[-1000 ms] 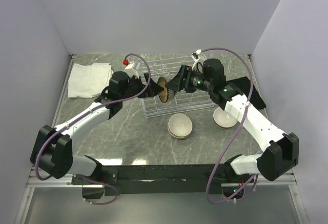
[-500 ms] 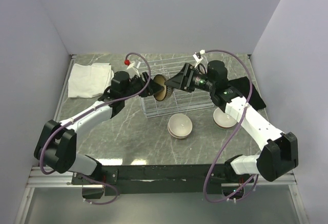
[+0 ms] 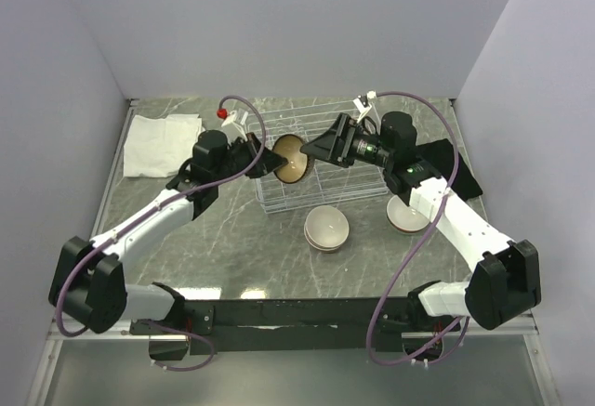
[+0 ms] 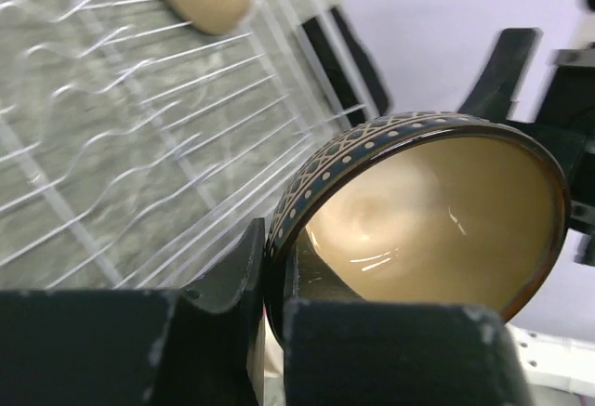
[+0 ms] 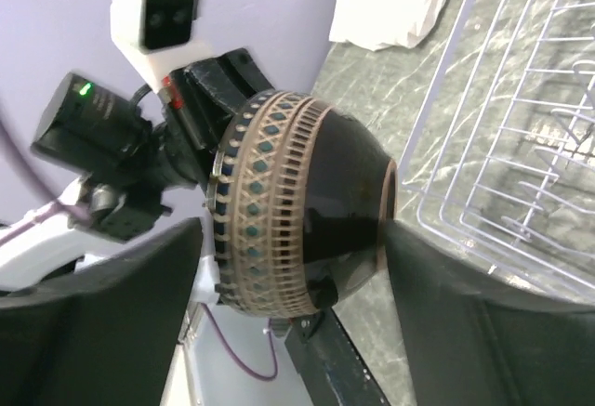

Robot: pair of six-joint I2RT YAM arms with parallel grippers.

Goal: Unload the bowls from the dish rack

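While one dark bowl (image 3: 290,159) was pinched by the left gripper (image 3: 269,157) over the one rack (image 3: 307,204), the right gripper (image 3: 317,149) was spread wide around it; two more, a middle bowl (image 3: 326,228) and a right bowl (image 3: 407,213), were seen on the table (image 3: 232,234).

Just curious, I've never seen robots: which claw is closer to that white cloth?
Left. The left gripper hangs to the right of the white cloth; the right gripper is farther right, beyond the dark bowl.

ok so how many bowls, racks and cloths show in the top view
dish rack: 1
bowls: 3, one held up over the rack, two set down in front, maybe stacked
white cloth: 1
total: 5
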